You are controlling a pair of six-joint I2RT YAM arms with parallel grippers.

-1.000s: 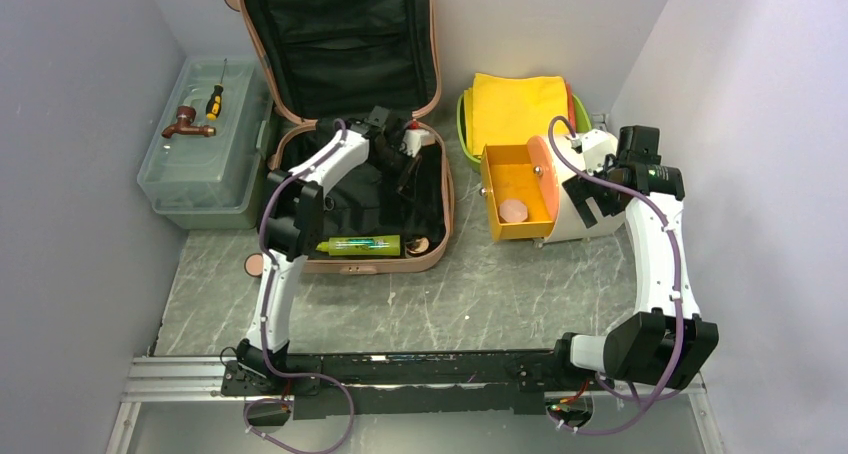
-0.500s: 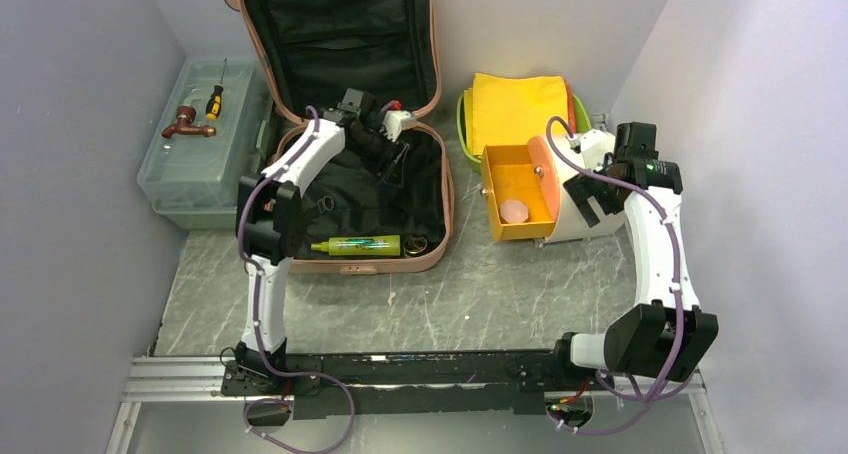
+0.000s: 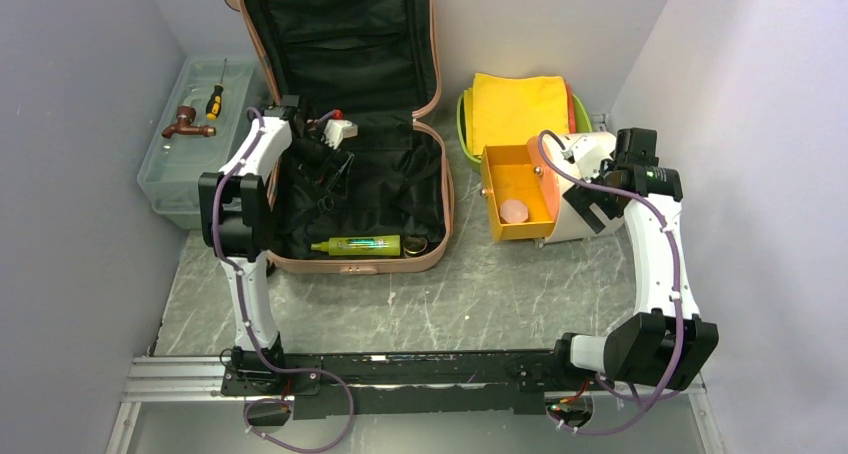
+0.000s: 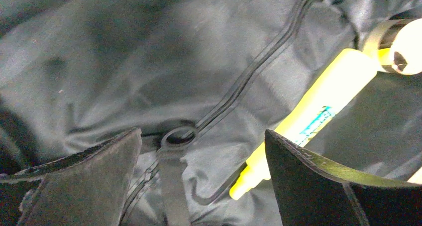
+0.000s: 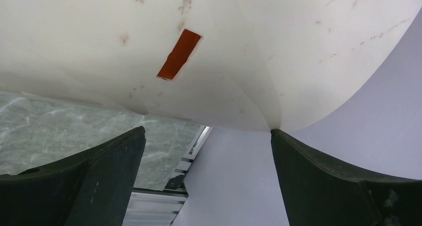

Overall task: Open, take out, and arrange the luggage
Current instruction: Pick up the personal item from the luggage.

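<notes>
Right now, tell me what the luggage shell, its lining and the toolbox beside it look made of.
Luggage: seemingly hard moulded plastic, smooth salmon-pink, rigid rounded rim. Lining: black woven fabric, probably nylon; it creases and has a faint sheen. Toolbox: translucent grey-green plastic, walls partly see-through.

The marbled grey-green table (image 3: 450, 304) carried the open luggage (image 3: 380, 174) at left of middle. A translucent toolbox (image 3: 205, 169) sat just beside it on the left. To the right stood a lime green tray (image 3: 464, 124) and a white drawer unit (image 3: 562, 224), its yellow drawer (image 3: 515, 189) pulled out.
</notes>
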